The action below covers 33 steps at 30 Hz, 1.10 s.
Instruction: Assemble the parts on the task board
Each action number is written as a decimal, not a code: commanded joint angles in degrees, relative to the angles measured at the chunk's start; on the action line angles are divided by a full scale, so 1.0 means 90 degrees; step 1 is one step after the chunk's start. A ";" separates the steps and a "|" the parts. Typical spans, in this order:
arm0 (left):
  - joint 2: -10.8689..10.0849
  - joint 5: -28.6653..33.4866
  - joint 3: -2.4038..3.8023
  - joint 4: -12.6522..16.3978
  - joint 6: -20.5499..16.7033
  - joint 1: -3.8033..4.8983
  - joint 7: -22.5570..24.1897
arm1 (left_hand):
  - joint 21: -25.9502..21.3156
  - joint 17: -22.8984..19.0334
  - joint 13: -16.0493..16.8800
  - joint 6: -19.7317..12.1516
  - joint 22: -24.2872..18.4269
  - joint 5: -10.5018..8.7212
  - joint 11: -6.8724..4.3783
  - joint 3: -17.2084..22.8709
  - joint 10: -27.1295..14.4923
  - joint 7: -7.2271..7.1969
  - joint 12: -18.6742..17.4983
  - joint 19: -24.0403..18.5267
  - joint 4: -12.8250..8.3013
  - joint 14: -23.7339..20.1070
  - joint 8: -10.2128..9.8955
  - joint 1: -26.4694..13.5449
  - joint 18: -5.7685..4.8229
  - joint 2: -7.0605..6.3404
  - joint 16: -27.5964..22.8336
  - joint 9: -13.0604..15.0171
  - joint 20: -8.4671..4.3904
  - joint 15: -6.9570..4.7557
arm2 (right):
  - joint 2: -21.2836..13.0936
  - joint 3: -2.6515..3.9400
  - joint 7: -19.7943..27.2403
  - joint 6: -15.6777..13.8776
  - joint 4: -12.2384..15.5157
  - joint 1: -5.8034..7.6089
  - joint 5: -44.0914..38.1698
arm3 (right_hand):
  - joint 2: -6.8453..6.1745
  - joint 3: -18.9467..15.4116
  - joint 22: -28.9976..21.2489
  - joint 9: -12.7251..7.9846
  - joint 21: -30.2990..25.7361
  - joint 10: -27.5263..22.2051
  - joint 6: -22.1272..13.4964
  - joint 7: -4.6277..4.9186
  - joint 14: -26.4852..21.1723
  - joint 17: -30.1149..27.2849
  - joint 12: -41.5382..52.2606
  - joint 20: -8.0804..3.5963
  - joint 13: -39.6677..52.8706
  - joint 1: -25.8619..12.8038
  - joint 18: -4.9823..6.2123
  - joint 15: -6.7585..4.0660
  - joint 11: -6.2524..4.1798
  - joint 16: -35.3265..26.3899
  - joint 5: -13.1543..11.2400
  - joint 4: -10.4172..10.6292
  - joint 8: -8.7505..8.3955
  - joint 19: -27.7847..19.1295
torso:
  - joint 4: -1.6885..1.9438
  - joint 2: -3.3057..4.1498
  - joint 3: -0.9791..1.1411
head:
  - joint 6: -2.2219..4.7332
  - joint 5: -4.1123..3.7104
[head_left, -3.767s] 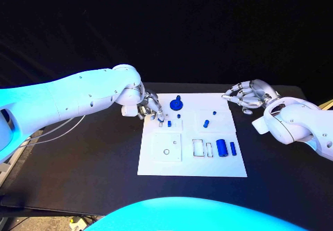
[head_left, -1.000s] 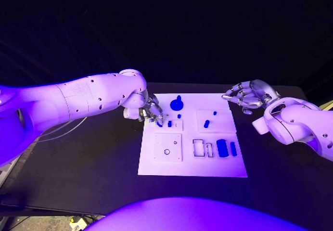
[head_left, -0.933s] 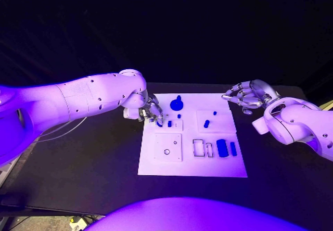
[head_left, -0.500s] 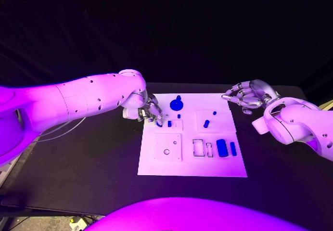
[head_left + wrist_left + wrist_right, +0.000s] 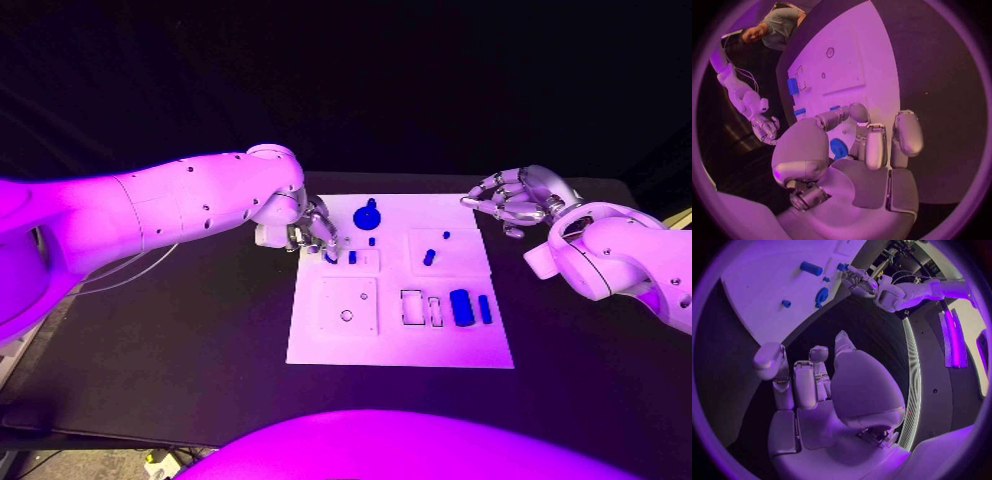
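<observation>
- Two hands flank the task board [image 5: 401, 345]: left hand [image 5: 312, 232] at its 10 o'clock corner, fingertips down beside a small blue peg [image 5: 352, 257]; whether they pinch anything cannot be told.
- Right hand [image 5: 511, 203], at 2 o'clock off the board, is curled on nothing and lies farther from the peg.

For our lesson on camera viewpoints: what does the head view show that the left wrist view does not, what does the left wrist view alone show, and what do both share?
Head view alone: the whole task board and both arms reaching in from the sides. Left wrist view alone: the palm side of the left hand, its fingers curled above the board, and a person at the rim. Both: the white board, blue parts such as the round knobbed piece, and the right hand.
</observation>
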 commanded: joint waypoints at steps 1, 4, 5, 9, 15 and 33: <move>0.0007 0.0013 -0.0026 0.0008 0.0027 -0.0027 -0.0012 | 0.0101 0.1483 0.0122 0.1315 0.0123 0.0349 -0.0066 0.0327 0.0201 -0.0319 0.0092 0.0175 0.0048 0.0623 0.0205 -0.0169 -0.0008 0.0448 0.0163 0.0524 -0.0006 -0.0026 | -0.0002 0.0001 0.0017 0.0005 0.0013 -0.0003 -0.0011 | 0.0197 -0.0342 -0.0040 0.0087 -0.0076 -0.0064 0.0044 -0.0007 0.0303 0.0191 0.0012 -0.0058 -0.0038 -0.0104 0.0107 -0.0057 -0.0043 -0.0079 -0.0050 0.0008 -0.0070 0.0056 | -0.0003 -0.0001 0.0003 | 0.0001 -0.0003; 0.0015 0.0025 -0.0026 0.0002 0.0027 -0.0028 -0.0012 | 0.0117 0.1496 0.0144 0.1341 0.0143 0.0337 -0.0070 0.0277 0.0221 -0.0325 0.0098 0.0185 0.0081 0.0626 0.0188 -0.0205 -0.0013 0.0468 0.0172 0.0535 -0.0009 -0.0028 | -0.0003 0.0001 0.0017 0.0004 0.0016 -0.0003 -0.0011 | 0.0197 -0.0342 -0.0040 0.0087 -0.0076 -0.0064 0.0044 -0.0007 0.0303 0.0191 0.0012 -0.0058 -0.0038 -0.0104 0.0107 -0.0057 -0.0043 -0.0079 -0.0050 0.0008 -0.0070 0.0056 | -0.0001 -0.0001 0.0006 | 0.0001 -0.0005; 0.0017 0.0027 -0.0026 0.0001 0.0025 -0.0028 -0.0012 | 0.0115 0.1499 0.0144 0.1347 0.0140 0.0335 -0.0071 0.0264 0.0224 -0.0326 0.0097 0.0183 0.0088 0.0627 0.0184 -0.0213 -0.0012 0.0471 0.0174 0.0538 -0.0010 -0.0029 | -0.0004 0.0001 0.0017 0.0004 0.0016 -0.0003 -0.0011 | 0.0197 -0.0342 -0.0040 0.0087 -0.0076 -0.0064 0.0044 -0.0007 0.0303 0.0191 0.0012 -0.0058 -0.0038 -0.0104 0.0107 -0.0057 -0.0043 -0.0079 -0.0050 0.0008 -0.0070 0.0056 | -0.0003 -0.0002 0.0004 | 0.0001 -0.0005; 0.0031 0.0039 -0.0026 -0.0010 0.0018 -0.0030 -0.0012 | 0.0128 0.1514 0.0170 0.1372 0.0158 0.0327 -0.0074 0.0217 0.0244 -0.0332 0.0105 0.0191 0.0119 0.0631 0.0168 -0.0245 -0.0016 0.0489 0.0184 0.0549 -0.0012 -0.0031 | -0.0006 0.0001 0.0017 0.0004 0.0018 -0.0003 -0.0011 | 0.0197 -0.0342 -0.0040 0.0087 -0.0076 -0.0064 0.0044 -0.0007 0.0303 0.0191 0.0012 -0.0058 -0.0038 -0.0104 0.0107 -0.0057 -0.0043 -0.0079 -0.0050 0.0008 -0.0070 0.0056 | -0.0006 -0.0002 0.0002 | 0.0001 -0.0012; 0.0058 0.0055 -0.0027 -0.0030 0.0021 -0.0038 -0.0013 | 0.0140 0.1520 0.0198 0.1402 0.0174 0.0308 -0.0078 0.0158 0.0266 -0.0338 0.0112 0.0198 0.0161 0.0633 0.0145 -0.0283 -0.0020 0.0514 0.0188 0.0562 -0.0015 -0.0033 | -0.0008 0.0001 0.0017 0.0003 0.0021 -0.0003 -0.0011 | 0.0197 -0.0342 -0.0040 0.0087 -0.0076 -0.0064 0.0044 -0.0007 0.0303 0.0191 0.0012 -0.0058 -0.0038 -0.0104 0.0107 -0.0057 -0.0043 -0.0079 -0.0050 0.0008 -0.0070 0.0056 | -0.0008 0.0003 0.0001 | 0.0001 -0.0024; 0.0131 0.0093 -0.0035 -0.0113 0.0064 -0.0059 -0.0019 | 0.0164 0.1551 0.0229 0.1459 0.0206 0.0261 -0.0085 0.0009 0.0300 -0.0347 0.0111 0.0211 0.0269 0.0641 0.0091 -0.0368 -0.0027 0.0561 0.0209 0.0593 -0.0020 -0.0037 | -0.0019 0.0001 0.0020 -0.0001 0.0036 -0.0003 -0.0011 | 0.0206 -0.0360 -0.0041 0.0091 -0.0092 -0.0069 0.0051 -0.0008 0.0303 0.0190 0.0010 -0.0059 -0.0052 -0.0094 0.0108 -0.0058 -0.0044 -0.0088 -0.0050 0.0009 -0.0073 0.0057 | 0.0000 0.0001 0.0000 | 0.0001 -0.0044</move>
